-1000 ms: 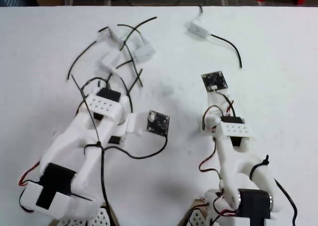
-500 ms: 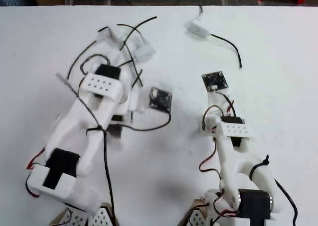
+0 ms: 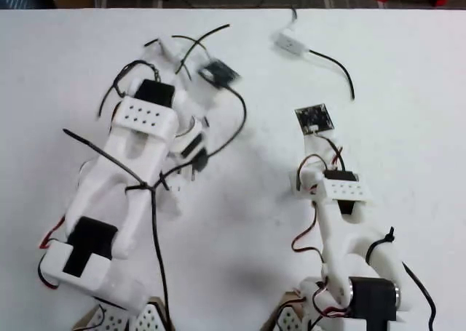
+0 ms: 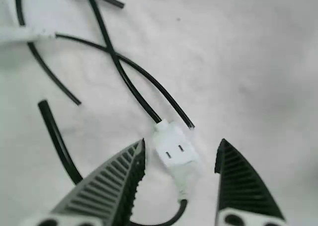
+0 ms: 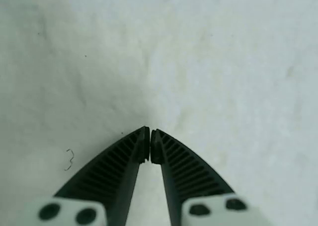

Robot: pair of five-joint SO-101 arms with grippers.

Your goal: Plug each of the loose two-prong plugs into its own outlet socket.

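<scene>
White tabletop (image 3: 408,69) carries tangled black cords (image 4: 124,72). My left hand (image 4: 182,144) is spread open, a white outlet socket (image 4: 173,154) lying between its fingers, and my right hand (image 5: 149,139) is pinched closed on nothing. Closing off-centre could snag a cord and twist the socket.

High view: looked steeply down on the bench (image 3: 408,69) from a fixed spot above, far enough off to take in both arms.
Left wrist view: sat just behind the left gripper (image 4: 181,144), facing the bench from close by.
Right wrist view: sat behind the right gripper (image 5: 149,132), very near the surface.
Shared: the black cords (image 4: 114,62) also lay in the high view's tangle.
</scene>
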